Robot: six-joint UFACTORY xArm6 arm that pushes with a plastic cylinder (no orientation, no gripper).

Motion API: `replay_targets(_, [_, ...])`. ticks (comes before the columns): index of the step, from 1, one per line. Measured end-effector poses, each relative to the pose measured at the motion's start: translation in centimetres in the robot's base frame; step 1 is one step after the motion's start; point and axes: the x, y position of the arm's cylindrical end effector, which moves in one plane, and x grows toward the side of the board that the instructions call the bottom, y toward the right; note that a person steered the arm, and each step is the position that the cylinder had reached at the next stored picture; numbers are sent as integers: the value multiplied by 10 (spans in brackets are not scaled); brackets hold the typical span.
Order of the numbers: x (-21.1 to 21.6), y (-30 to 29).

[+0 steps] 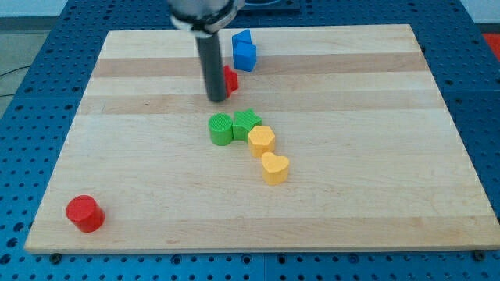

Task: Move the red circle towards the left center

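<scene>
While my tip [216, 98] stands mid-board, red circle [84, 213] hugs the bottom-left corner.

We see my tip [216, 99] touching a red block [230, 79] near 2 blue blocks [244, 51]; the red circle [84, 213] sits bottom left.

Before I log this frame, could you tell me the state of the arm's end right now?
No gripper: my tip holds nothing; it sits at the left edge of a partly hidden red block.
</scene>
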Motion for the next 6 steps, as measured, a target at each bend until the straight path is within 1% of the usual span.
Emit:
replay_targets(1, [-33,27])
replay_targets(2, [-19,1])
replay_targets(3, [9,-100])
replay_targets(5, [260,-110])
replay_targets(6, [253,-205])
